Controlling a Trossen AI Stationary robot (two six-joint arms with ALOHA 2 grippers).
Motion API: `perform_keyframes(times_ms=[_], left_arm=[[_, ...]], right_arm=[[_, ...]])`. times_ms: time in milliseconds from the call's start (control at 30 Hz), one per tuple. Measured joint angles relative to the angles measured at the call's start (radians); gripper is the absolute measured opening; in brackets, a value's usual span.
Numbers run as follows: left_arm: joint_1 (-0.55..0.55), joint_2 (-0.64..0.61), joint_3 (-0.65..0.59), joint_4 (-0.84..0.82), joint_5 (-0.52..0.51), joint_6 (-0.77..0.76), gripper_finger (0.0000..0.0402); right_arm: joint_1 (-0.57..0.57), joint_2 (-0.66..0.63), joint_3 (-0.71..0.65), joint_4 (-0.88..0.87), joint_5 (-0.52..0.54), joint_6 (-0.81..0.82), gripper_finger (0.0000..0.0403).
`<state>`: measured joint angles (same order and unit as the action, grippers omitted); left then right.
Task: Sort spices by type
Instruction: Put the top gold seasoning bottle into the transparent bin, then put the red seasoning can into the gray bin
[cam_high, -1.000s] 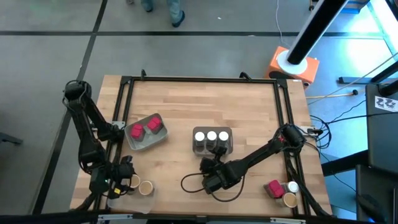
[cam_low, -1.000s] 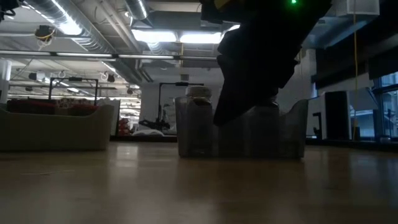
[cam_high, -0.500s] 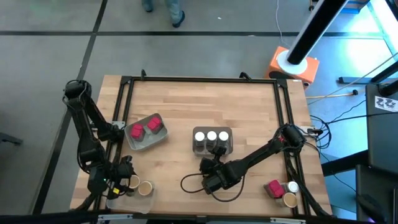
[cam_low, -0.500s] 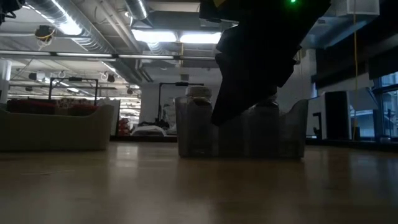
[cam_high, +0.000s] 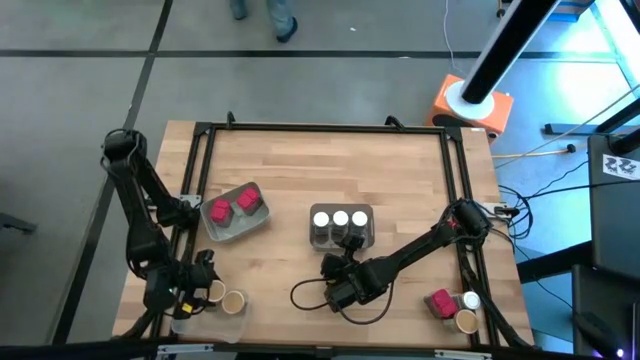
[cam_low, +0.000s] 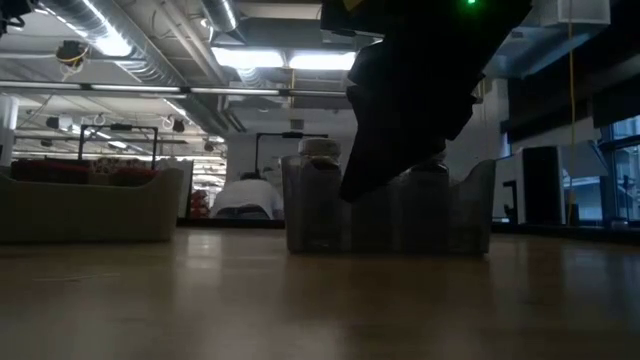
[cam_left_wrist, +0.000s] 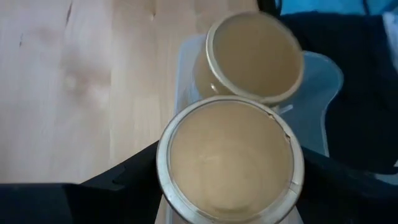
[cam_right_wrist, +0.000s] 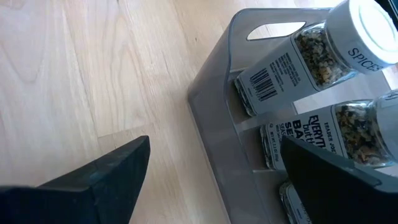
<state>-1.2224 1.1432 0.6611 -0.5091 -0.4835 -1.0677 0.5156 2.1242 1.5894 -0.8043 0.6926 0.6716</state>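
Note:
My left gripper (cam_left_wrist: 230, 193) is at the table's near left corner, shut on a tan-lidded jar (cam_left_wrist: 229, 163) over a clear tray (cam_left_wrist: 317, 81). A second tan-lidded jar (cam_left_wrist: 254, 55) stands in that tray. My right gripper (cam_right_wrist: 211, 186) is open, just near of the tray (cam_high: 342, 228) holding three white-lidded jars (cam_right_wrist: 311, 59), and touches nothing. Two red packets (cam_high: 233, 205) lie in another tray. A red packet (cam_high: 439, 302), a white-lidded jar (cam_high: 471, 299) and a tan-lidded jar (cam_high: 465, 320) stand loose near the right edge. My left gripper holds the nearer tan-lidded jar between its two fingers (cam_left_wrist: 127, 180), one on each side of the body just under the lid's rim (cam_left_wrist: 163, 168). The fingers come from above, pointing down. The jar is upright; whether its base rests in the tray is hidden by the lid.
A black frame (cam_high: 200, 150) runs around the wooden table. A dark cable loop (cam_high: 305, 295) lies beside my right gripper. Bare wood lies along the far half of the table (cam_high: 320, 165). A person stands beyond the far edge.

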Motion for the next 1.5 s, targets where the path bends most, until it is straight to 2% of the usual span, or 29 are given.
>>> perform_keyframes(times_ms=[267,467,633,733,867,1033,1167,1367,1500], left_arm=[[0.0,0.017,-0.002,-0.002,-0.003,0.005,0.0278],[0.0,0.017,-0.002,-0.003,0.003,-0.024,0.0326],[0.001,0.0,0.0,-0.006,0.069,-0.014,0.0359],[0.011,-0.031,0.014,-0.014,0.125,0.04,0.0362],[0.033,-0.094,0.048,-0.006,0.137,0.113,0.0363],[0.076,-0.186,0.076,0.012,0.099,0.214,0.0363],[0.087,-0.223,0.077,0.094,0.072,0.235,0.0363],[0.089,-0.186,0.075,0.205,0.035,0.343,0.0363],[0.091,-0.149,0.075,0.233,-0.008,0.436,0.0363]], right_arm=[[0.0,0.0,0.0,0.0,0.004,0.0,0.036],[0.0,0.0,0.0,0.0,0.004,0.0,0.036],[0.0,0.0,0.0,0.001,0.004,0.0,0.036],[0.0,0.0,0.0,0.001,0.004,0.0,0.036],[0.0,0.0,0.0,0.002,0.004,0.0,0.036],[0.0,0.0,0.0,0.0,0.004,0.0,0.036],[0.0,0.0,0.0,-0.004,-0.026,0.0,0.036],[-0.006,0.0,0.0,0.047,-0.034,0.008,0.036],[-0.006,-0.012,0.002,0.026,-0.089,-0.053,0.036]])
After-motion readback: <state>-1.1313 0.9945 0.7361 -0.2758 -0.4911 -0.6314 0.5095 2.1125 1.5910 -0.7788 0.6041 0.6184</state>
